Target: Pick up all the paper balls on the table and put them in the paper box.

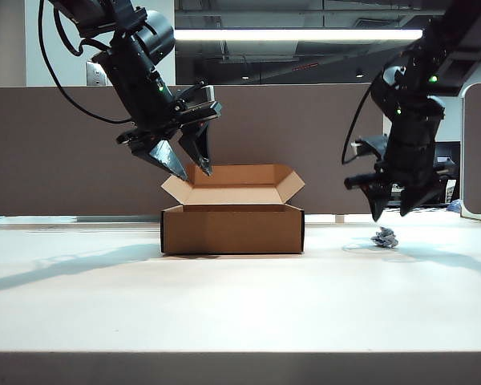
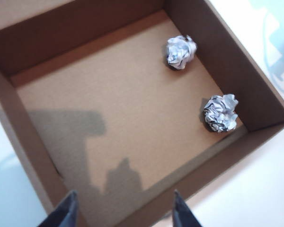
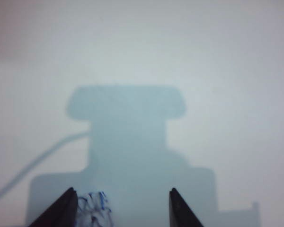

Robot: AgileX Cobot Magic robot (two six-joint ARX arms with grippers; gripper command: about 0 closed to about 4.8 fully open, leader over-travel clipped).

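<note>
Field notes, exterior view as the clock face.

My left gripper (image 1: 191,166) is hanging in the air at about 10 o'clock, above the left front corner of the paper box (image 1: 232,228). Its fingers are about half open and are holding nothing. In the left wrist view the two fingertips (image 2: 66,213) are standing well apart over the near wall of the box (image 2: 19,118).

The box is sitting on the worktop (image 1: 240,297) just left of centre, with its flaps folded outward. Two paper balls are lying on its floor: one (image 2: 181,52) near a corner, the other (image 2: 220,113) close to the same side wall, a little apart from the first. They are not touching each other.

My right gripper (image 1: 394,210) is hovering at about 3 o'clock, pointing down, just above the worktop. Its fingers are parted to a middling width and are gripping nothing. The third paper ball (image 1: 385,237) is resting on the worktop directly below it, well to the right of the box. In the right wrist view this ball (image 3: 95,210) is showing between the fingertips (image 3: 66,208), close to one of them; I cannot tell whether they are touching. The gripper's shadow is falling on the white worktop (image 3: 227,71) ahead.
</note>
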